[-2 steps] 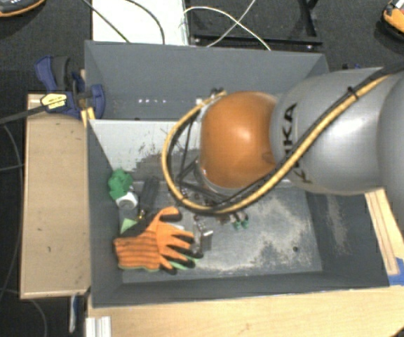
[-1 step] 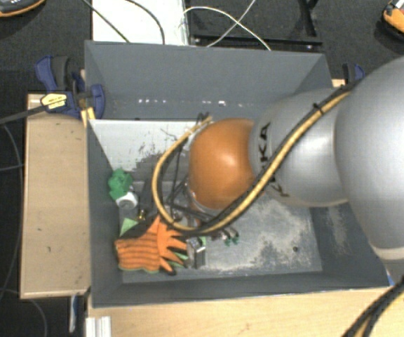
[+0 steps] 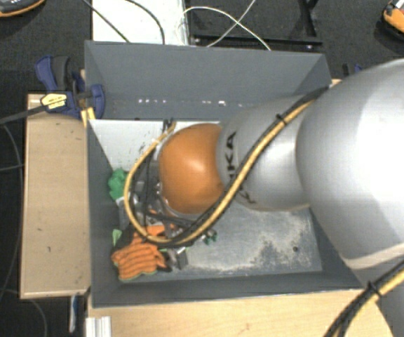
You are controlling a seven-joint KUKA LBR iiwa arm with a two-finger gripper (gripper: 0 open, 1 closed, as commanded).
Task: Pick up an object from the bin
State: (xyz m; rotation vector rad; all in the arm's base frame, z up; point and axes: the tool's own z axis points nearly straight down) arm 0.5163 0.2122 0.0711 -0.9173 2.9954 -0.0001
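**Q:** What does the figure show?

**A:** A grey metal bin (image 3: 202,83), seen from above and a little to one side. The silver arm (image 3: 342,153) enters from the right and slopes down toward the bin's left half. Its wrist carries a rounded orange cover (image 3: 188,167). A yellow-and-black cable (image 3: 258,153) runs along the arm and loops under that cover.

**Q:** Where is the gripper, and in what state?

**A:** The gripper (image 3: 168,246) sits low in the front-left part of the bin, below the orange cover and inside the cable loops. The cover and cables hide most of it, so it cannot be told whether it is apart, together or clamped on anything.

**Q:** Which thing lies nearest to it?

**A:** An orange ridged thing (image 3: 137,260), soft-looking and crumpled, lies in the front-left corner on the floor (image 3: 272,241). It is just beside the gripper, on its left. Whether the two touch cannot be told.

**Q:** What else lies in the bin?

**A:** A green thing (image 3: 118,182) rests against the left wall, farther back and partly behind the cable. A small dark-green scrap (image 3: 210,237) lies on the floor, just right of the gripper
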